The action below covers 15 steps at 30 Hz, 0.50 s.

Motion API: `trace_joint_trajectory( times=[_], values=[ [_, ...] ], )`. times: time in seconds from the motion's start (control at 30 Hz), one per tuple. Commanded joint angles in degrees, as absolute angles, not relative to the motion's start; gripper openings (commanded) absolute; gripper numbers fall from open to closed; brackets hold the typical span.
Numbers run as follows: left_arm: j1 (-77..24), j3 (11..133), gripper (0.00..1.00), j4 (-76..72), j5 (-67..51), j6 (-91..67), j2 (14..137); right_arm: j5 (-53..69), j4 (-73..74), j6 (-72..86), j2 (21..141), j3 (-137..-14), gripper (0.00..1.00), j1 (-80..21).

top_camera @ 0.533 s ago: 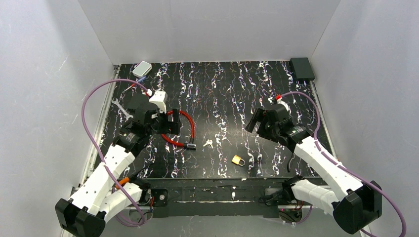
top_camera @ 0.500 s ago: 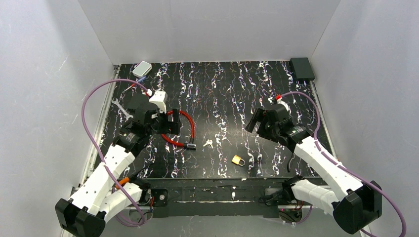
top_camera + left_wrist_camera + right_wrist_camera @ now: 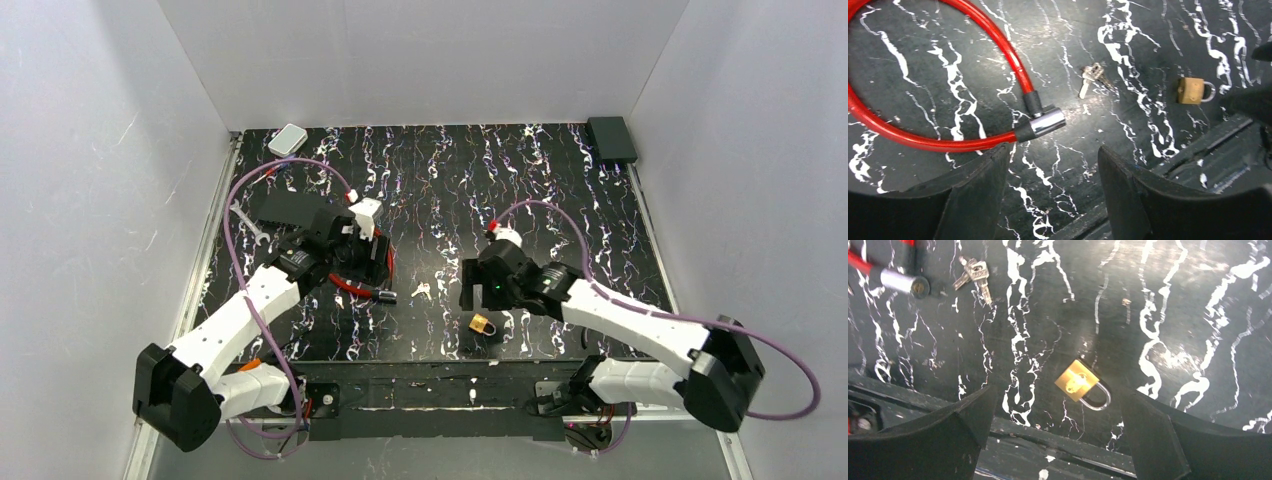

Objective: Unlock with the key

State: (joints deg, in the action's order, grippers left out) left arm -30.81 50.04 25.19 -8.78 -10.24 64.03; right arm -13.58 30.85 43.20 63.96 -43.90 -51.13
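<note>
A small brass padlock (image 3: 483,324) lies on the black marbled table near the front edge; it also shows in the right wrist view (image 3: 1078,381) and the left wrist view (image 3: 1192,90). A bunch of silver keys (image 3: 422,292) lies left of it, seen in the left wrist view (image 3: 1091,76) and the right wrist view (image 3: 974,273). My right gripper (image 3: 1055,407) is open and empty, hovering just above the padlock. My left gripper (image 3: 1053,160) is open and empty, above the metal end (image 3: 1044,122) of a red cable lock (image 3: 370,262).
A white box (image 3: 288,139) sits at the back left, a black box (image 3: 611,138) at the back right. A silver wrench (image 3: 246,220) lies by the left edge. The table's front rail (image 3: 1048,437) runs just below the padlock.
My right gripper has moved left and toward the front, down over the padlock. My left gripper has moved right along the red cable lock toward its metal end.
</note>
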Motion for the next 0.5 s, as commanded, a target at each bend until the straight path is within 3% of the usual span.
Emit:
trace_joint_trajectory(
  times=[0.0,0.47],
  values=[
    [-30.9,53.0,0.62,27.0,-1.4,-9.1,62.8,-14.3,23.5,34.7,71.1,-50.1,1.0,-53.8],
    [-30.4,48.2,0.61,23.7,18.8,-8.0,47.2,-9.7,23.3,23.0,91.6,-66.5,0.91,-54.1]
  ],
)
